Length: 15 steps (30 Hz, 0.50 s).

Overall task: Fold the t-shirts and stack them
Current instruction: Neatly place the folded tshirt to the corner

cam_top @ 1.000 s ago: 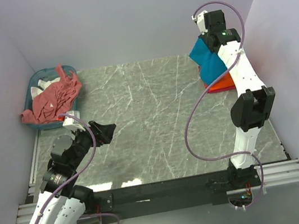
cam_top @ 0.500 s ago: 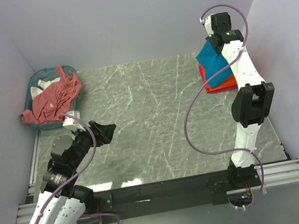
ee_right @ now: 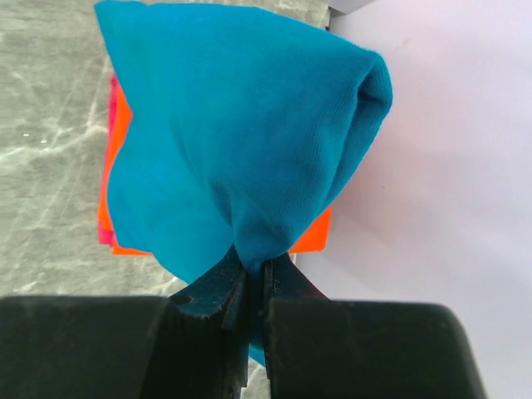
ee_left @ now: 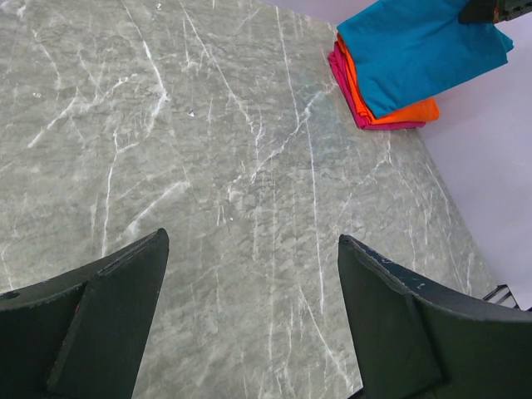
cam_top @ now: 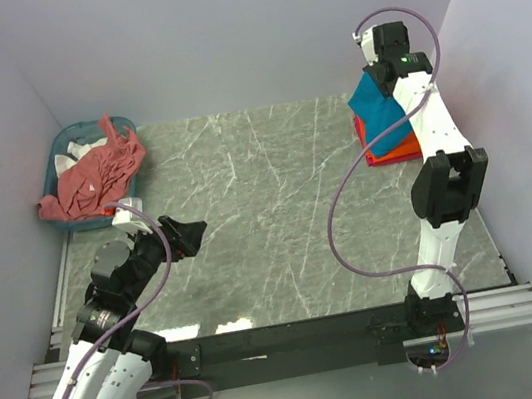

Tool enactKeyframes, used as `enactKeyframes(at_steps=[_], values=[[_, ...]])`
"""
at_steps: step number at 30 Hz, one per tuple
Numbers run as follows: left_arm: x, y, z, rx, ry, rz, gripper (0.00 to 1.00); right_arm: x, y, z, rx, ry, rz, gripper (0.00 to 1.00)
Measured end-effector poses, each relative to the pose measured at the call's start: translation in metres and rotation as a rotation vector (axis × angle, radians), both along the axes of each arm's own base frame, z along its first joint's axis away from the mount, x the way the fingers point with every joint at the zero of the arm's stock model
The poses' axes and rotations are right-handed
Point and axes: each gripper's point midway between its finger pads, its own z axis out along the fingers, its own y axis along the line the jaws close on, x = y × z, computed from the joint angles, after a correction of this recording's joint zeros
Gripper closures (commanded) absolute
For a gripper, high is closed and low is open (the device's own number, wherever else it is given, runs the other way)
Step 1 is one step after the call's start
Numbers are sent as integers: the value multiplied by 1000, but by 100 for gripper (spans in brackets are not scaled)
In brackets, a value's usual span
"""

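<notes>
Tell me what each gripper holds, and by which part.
The right gripper pinches the teal t-shirt by a bunched edge. The left gripper is open, holding nothing.

The tabletop point(cam_top: 269, 219) is grey-green stone with thin white lines. Plain pale purple walls point(cam_top: 239, 32) stand close around three sides.
</notes>
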Motion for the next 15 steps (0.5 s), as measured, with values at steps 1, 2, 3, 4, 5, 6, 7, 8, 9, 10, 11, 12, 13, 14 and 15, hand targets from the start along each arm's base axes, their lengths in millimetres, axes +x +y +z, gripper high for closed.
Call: enactKeyframes(at_steps=[1,2,3,4,5,6,7,8,9,10,11,12,13,14,15], values=[[0,0,0,0,0,0,12,-1,2,1,3,0,4,100],[0,0,0,0,0,0,12,-1,6,3,6,-1,10,100],[0,0,0,0,0,0,12,-2,9,5,8,-4,14,100],[0,0,0,0,0,0,12,-2,13,8,8,-8,22,100],[0,0,0,0,0,0,12,-3,18,10,9,-12,30,100],[0,0,0,0,0,0,12,-4,22,13,10,-15,38,100],[0,0,0,0,0,0,12,-4,26,15,11,-18,45,100],[0,0,0,0,0,0,12,-5,30,18,12,-23,54,100],[0,0,0,0,0,0,12,-6,34,20,12,-26,61,100],[0,0,0,0,0,0,12,-6,38,22,12,-29,68,100],[0,0,0,0,0,0,12,-6,42,24,12,-33,76,100],[0,0,0,0,0,0,12,-5,45,25,13,-38,81,100],[0,0,0,0,0,0,12,-5,46,26,13,-39,85,100],[0,0,0,0,0,0,12,-5,48,26,13,-38,87,100],[0,0,0,0,0,0,12,-5,48,26,12,-38,88,100]])
